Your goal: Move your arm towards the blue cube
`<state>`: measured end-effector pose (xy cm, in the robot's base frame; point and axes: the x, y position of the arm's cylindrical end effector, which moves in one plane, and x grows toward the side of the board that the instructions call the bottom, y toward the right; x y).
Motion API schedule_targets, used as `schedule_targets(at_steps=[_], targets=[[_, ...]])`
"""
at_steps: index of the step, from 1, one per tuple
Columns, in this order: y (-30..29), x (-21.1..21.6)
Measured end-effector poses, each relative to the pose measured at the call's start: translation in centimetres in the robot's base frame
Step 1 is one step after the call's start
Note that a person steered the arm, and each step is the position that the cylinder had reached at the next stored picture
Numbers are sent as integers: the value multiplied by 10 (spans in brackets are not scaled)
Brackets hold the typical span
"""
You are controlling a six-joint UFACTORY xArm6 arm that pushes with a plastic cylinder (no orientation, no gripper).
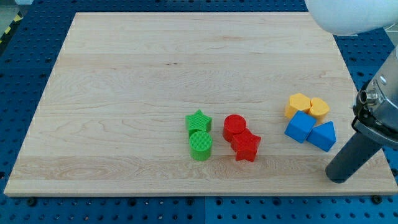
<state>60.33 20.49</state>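
**Tip at the view's lower right, just off the blue pair**

The blue cube (300, 127) serves as the landmark. It lies on the wooden bench (155, 74) toward the view's right, a little below mid-height, turned so that one corner points down the view. Touching it on the view's right, and slightly lower, is a blue block with a peaked, wedge-like top (323, 135). Directly above the cube sits a yellow block with a many-sided outline (298, 104), touching or nearly touching it, and just right of that one is a second yellow block, heart-like in shape (319, 107) — the four make one tight cluster.

Left of the cube, near but clearly apart from it, are two red blocks pressed together: a red cylinder (234, 127) and, just below and to its right, a red star (246, 145). Further left again, a green star (198, 121) sits directly above a green cylinder (200, 146), the two touching.

The dark rod slants down from the arm's housing at the view's right edge, and my tip (337, 177) rests near the bench's lower right corner. It stands below and to the right of the cube, with the blue wedge-like block lying between them; a clear strip of wood separates the tip from that block, so it touches nothing.

There is no claw on this arm — only the rod — so nothing is clamped or held.
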Motion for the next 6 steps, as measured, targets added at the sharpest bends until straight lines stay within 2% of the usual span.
schedule_targets(at_steps=[4,6], targets=[[-1,0],[-44,-8]])
